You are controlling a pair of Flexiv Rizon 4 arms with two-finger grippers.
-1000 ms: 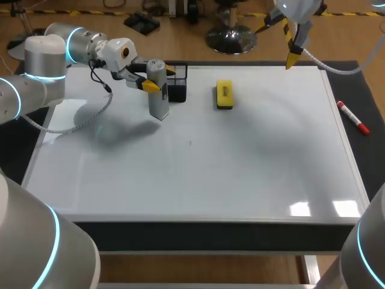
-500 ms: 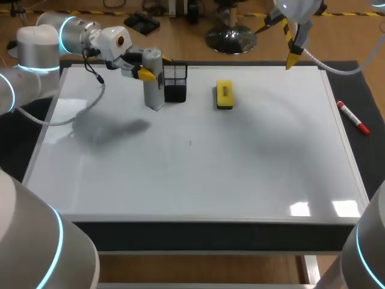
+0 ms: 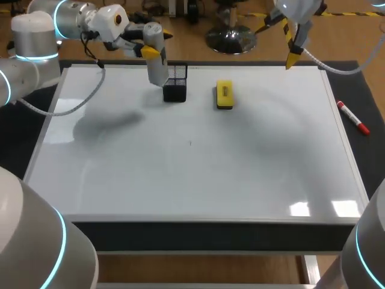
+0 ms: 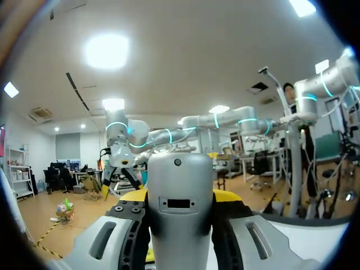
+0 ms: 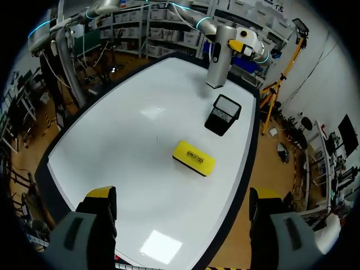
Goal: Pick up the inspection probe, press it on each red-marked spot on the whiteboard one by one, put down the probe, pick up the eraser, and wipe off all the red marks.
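L gripper (image 3: 156,44) is clamped on the probe (image 3: 159,69), a grey cylinder w/ a rounded top. Its yellow tips press the upper part from both sides. In the L wrist view the probe (image 4: 180,197) stands upright btwn the fingers and hides most of the gap. Probe is held up off the whiteboard (image 3: 198,162) at the far L side, leaning a little. Its lower end is just beside the black mesh holder (image 3: 175,84); can't tell if they touch.

Holder sits on the board near the far edge. The yellow eraser (image 3: 224,95) lies flat beside it, a small gap btwn them. R wrist view shows the same order: eraser (image 5: 194,158) nearest, then holder (image 5: 222,114), probe beyond.

R gripper (image 3: 292,51) hangs high over the far R corner of the board, fingers spread wide, nothing in them. A red marker (image 3: 353,117) lies on the dark table strip R of the board.
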